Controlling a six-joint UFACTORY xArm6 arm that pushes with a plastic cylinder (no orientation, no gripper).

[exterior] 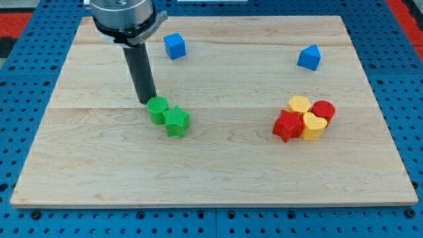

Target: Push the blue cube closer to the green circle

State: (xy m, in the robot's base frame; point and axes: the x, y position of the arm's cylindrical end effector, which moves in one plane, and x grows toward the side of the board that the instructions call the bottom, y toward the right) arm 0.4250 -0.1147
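My tip [146, 101] (a bare rod, no jaws in view) touches the green circle [157, 108], blue cube [174, 45] well apart

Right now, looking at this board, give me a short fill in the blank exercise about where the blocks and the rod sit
1. My tip sits just beside the green ____, at its upper left in the view.
2. The green star touches that block on the view's ____ side.
3. The blue cube lies toward the view's ____ from my tip.
4. The red and yellow cluster holds ____ blocks.

Missing words: circle; right; top; four
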